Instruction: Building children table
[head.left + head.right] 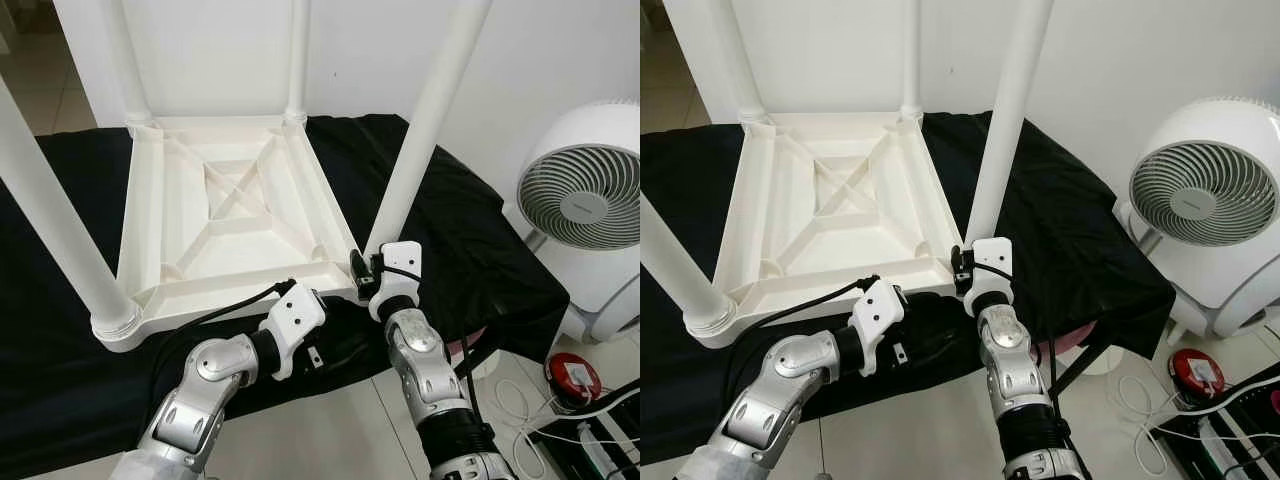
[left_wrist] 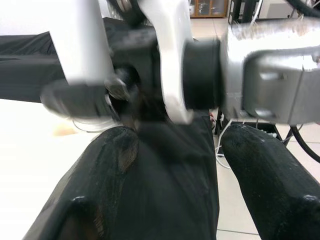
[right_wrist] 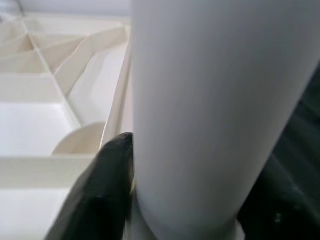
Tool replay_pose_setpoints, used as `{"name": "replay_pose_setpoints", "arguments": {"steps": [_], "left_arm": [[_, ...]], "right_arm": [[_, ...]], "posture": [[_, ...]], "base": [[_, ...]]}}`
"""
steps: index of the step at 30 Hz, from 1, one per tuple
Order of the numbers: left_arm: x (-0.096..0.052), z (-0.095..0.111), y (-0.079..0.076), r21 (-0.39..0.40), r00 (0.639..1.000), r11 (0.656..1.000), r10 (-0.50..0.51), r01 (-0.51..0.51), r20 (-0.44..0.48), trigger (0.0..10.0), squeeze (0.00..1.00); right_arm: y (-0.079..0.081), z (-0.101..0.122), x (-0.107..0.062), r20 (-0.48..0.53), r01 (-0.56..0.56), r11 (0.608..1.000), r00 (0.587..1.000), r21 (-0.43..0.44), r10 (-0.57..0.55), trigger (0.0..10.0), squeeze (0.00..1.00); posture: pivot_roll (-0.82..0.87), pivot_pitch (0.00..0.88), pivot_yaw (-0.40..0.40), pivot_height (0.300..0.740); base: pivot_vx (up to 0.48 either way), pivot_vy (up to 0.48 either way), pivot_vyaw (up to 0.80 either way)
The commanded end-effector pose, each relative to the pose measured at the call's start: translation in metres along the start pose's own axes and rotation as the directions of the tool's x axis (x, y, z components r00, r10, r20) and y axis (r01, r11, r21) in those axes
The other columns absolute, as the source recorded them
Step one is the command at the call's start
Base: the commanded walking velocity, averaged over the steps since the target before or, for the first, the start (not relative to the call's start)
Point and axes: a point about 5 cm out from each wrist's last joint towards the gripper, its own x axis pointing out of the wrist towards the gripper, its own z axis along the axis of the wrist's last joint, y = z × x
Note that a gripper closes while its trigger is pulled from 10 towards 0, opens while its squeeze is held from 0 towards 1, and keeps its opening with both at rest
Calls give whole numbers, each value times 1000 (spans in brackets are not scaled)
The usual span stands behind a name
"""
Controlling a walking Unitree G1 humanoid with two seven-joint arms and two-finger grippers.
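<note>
A white plastic children's table (image 1: 150,205) lies upside down on a black cloth (image 1: 455,240), its ribbed underside facing up and its legs standing upward. My right gripper (image 1: 366,272) is shut on the base of the near right leg (image 1: 420,130), at the table's corner. In the right wrist view that leg (image 3: 200,110) sits between the black fingers (image 3: 102,190). My left gripper (image 2: 200,200) is open just below the table's near edge, beside my right wrist, with its two fingers (image 2: 117,190) spread apart over black cloth.
The near left leg (image 1: 50,210) rises close to my left arm. A white fan (image 1: 585,200) stands on the floor to the right. Below it lie a red object (image 1: 572,375) and several cables (image 1: 590,432). A white wall is behind the table.
</note>
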Motion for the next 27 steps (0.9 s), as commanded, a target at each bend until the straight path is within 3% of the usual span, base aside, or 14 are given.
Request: {"name": "replay_pose_setpoints", "arguments": {"steps": [1, 5, 8, 9, 10, 11, 12, 14, 16, 17, 19, 22, 27], "left_arm": [[1, 2, 1, 3, 999, 999, 46, -46, 6, 10000, 0], [2, 2, 1, 3, 999, 999, 48, -48, 6, 10000, 0], [3, 3, 1, 2, 999, 999, 46, -46, 8, 10000, 0], [3, 3, 1, 1, 999, 999, 45, -45, 9, 10000, 0], [3, 3, 1, 1, 999, 999, 44, -44, 10, 10000, 0], [3, 3, 1, 1, 999, 999, 44, -44, 10, 10000, 0], [3, 3, 1, 0, 999, 999, 42, -42, 11, 10000, 0], [3, 3, 1, 0, 999, 999, 42, -42, 11, 10000, 0], [3, 4, 2, 3, 999, 999, 39, -39, 10, 10000, 0], [3, 4, 2, 3, 999, 999, 39, -39, 10, 10000, 0], [2, 5, 5, 10, 999, 999, 39, -39, 10, 10000, 0], [2, 6, 7, 13, 999, 999, 40, -40, 10, 10000, 0], [3, 7, 8, 18, 999, 999, 46, -46, 13, 10000, 0]], "right_arm": [[-1, -5, -4, -24, -12, 1000, 1000, 5, 12, 10000, 1000], [-4, -3, -7, -8, -43, 999, 999, 6, 43, 10000, 1000], [-13, -1, -13, 9, -134, 991, 991, -11, 134, 10000, 1000], [-18, 0, -17, 15, -196, 981, 981, -11, 196, 10000, 671], [-22, 3, -21, 23, -272, 961, 962, -38, 273, 10000, 0], [-22, 3, -21, 23, -272, 961, 962, -38, 273, 10000, 0], [-27, 6, -25, 26, -348, 935, 936, -64, 350, 10000, 0], [-27, 6, -25, 26, -348, 935, 936, -64, 350, 10000, 0], [-37, 12, -25, 17, -453, 886, 890, -100, 456, 10000, 0], [-37, 12, -25, 17, -453, 886, 890, -100, 456, 10000, 0], [-45, 16, -18, 7, -505, 855, 861, -118, 509, 10000, 0], [-47, 17, -15, 5, -518, 846, 853, -128, 523, 10000, 0], [-48, 18, 5, -44, -581, 797, 811, -166, 583, 10000, 0]], "posture": [[-5, 0, -93, 740], [-8, 0, -93, 740], [-15, 0, -90, 740], [-17, 0, -88, 740], [-21, 0, -82, 740], [-21, 0, -82, 740], [-23, 0, -77, 740], [-23, 0, -77, 740], [-26, 0, -68, 740], [-26, 0, -68, 740], [-27, 0, -66, 740], [-27, 0, -66, 740], [-16, 0, -71, 740]], "base": [[0, 0, 0], [0, 0, 0], [0, 0, 0], [0, 0, 0], [0, 0, 0], [0, 0, 0], [0, 0, 0], [0, 0, 0], [0, 0, 0], [0, 0, 0], [0, 0, 0], [0, 0, 0], [0, 0, 0]]}}
